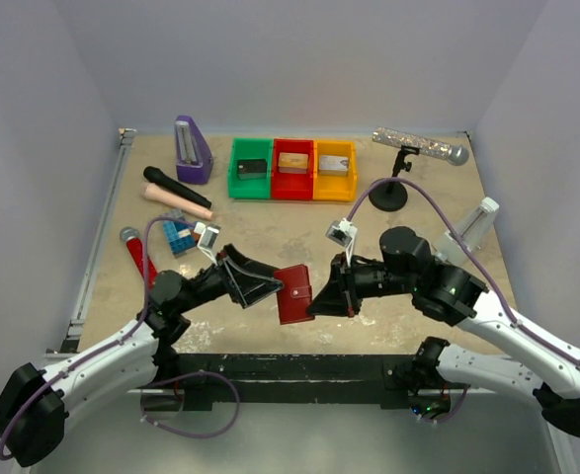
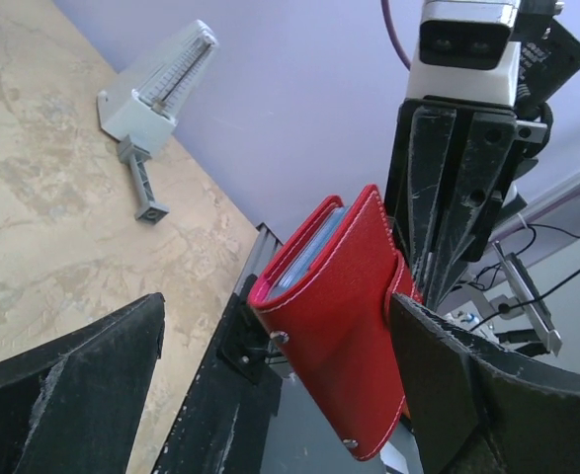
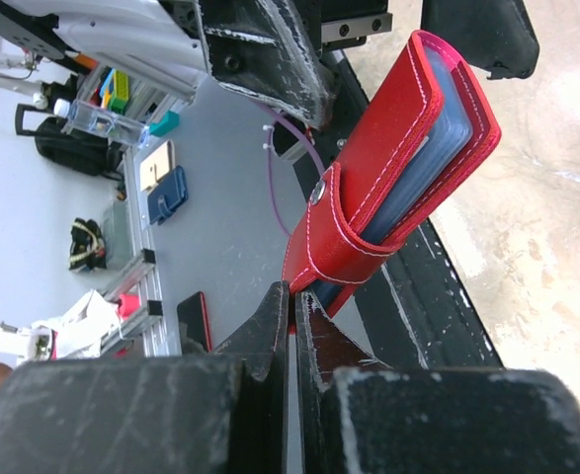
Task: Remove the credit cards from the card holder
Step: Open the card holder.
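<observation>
I log card holder (image 1: 294, 293): red, white stitching, pale blue-grey lining | my jaws: black, scuffed grey | surface (image 1: 270, 222): mottled beige and tan | green tray (image 1: 235, 168), red tray (image 1: 292, 144), yellow tray (image 1: 335, 145) | metronome (image 1: 193, 153): purple, pale face | my cable (image 1: 408, 188): purple

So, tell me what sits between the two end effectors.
The closed red card holder, pinched by the right end effector and facing the open left end effector; the top view shows it.

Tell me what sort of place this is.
Probably a robot lab test cell: plain white walls around a table, two arms bolted at its edge, props like a metronome and coloured trays.
</observation>
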`<state>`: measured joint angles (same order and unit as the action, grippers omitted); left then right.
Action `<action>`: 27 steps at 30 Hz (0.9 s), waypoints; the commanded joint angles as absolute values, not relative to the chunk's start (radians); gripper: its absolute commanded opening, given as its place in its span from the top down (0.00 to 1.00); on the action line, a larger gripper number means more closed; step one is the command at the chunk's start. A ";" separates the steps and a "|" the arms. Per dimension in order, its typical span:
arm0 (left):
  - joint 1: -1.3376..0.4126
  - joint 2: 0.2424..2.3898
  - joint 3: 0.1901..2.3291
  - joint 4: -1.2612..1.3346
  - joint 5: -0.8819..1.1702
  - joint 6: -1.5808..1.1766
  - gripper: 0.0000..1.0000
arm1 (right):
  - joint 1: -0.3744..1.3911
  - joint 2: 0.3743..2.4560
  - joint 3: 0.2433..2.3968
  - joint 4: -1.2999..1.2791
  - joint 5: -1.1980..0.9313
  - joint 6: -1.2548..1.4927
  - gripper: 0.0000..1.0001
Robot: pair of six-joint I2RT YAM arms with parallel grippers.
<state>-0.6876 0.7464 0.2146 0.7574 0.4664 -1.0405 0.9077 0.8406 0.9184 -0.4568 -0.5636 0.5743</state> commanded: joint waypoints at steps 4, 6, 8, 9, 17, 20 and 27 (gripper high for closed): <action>-0.684 0.742 0.213 0.919 0.538 -1.080 0.00 | 0.942 0.865 0.976 -0.400 -0.551 0.566 1.00; -0.684 0.762 0.204 0.995 0.569 -1.115 0.02 | 0.945 0.873 0.968 -0.382 -0.551 0.571 1.00; -0.684 0.791 0.202 1.064 0.598 -1.146 0.05 | 0.945 0.876 0.957 -0.365 -0.548 0.578 1.00; -0.686 0.808 0.204 1.096 0.610 -1.160 0.08 | 0.945 0.876 0.953 -0.357 -0.546 0.583 1.00; -0.686 0.828 0.189 1.158 0.621 -1.186 0.36 | 0.946 0.879 0.943 -0.353 -0.526 0.583 1.00; -0.686 0.805 0.189 1.132 0.617 -1.170 0.45 | 0.945 0.880 0.943 -0.362 -0.519 0.577 1.00; -0.686 0.769 0.189 1.089 0.609 -1.151 0.60 | 0.945 0.893 0.946 -0.370 -0.514 0.571 1.00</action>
<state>-0.6857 0.7879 0.1921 1.0538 0.5896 -1.1675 0.9436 0.8852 0.9218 -0.4232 -0.5407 0.5823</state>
